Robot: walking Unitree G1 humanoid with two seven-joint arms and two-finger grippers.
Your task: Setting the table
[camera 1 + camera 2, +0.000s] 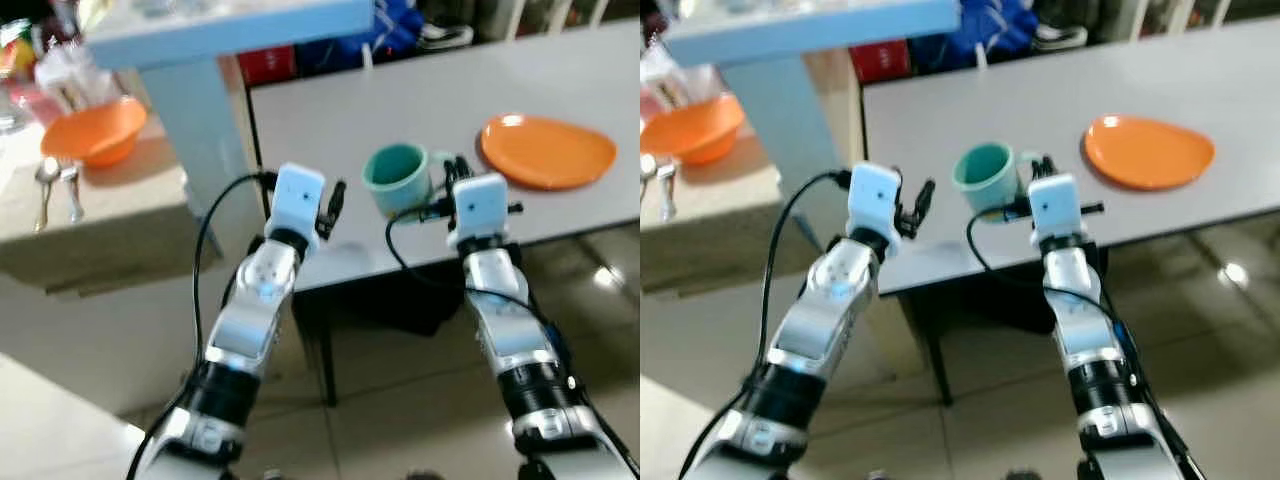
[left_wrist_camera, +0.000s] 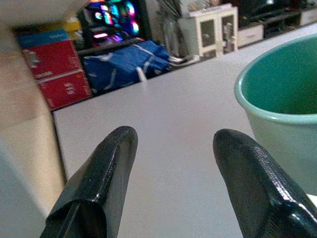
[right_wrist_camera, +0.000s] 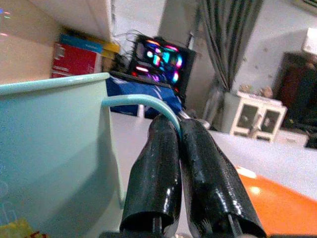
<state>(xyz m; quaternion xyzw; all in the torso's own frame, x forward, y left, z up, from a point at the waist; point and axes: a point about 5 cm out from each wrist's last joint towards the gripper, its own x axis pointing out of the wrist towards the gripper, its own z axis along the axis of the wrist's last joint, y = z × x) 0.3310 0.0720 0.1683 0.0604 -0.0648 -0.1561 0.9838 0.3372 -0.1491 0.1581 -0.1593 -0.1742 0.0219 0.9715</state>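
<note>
A teal mug is held above the front edge of the grey table, its handle turned towards the orange plate on its right. My right gripper is shut on that handle; in the right wrist view the two fingers press together just below it, beside the mug wall. My left gripper is open and empty, a little left of the mug and low over the table's front edge.
On a lower wooden counter at the left lie an orange bowl and a spoon and a fork. A pale blue post rises between counter and table. Red boxes and a blue bag sit beyond the table.
</note>
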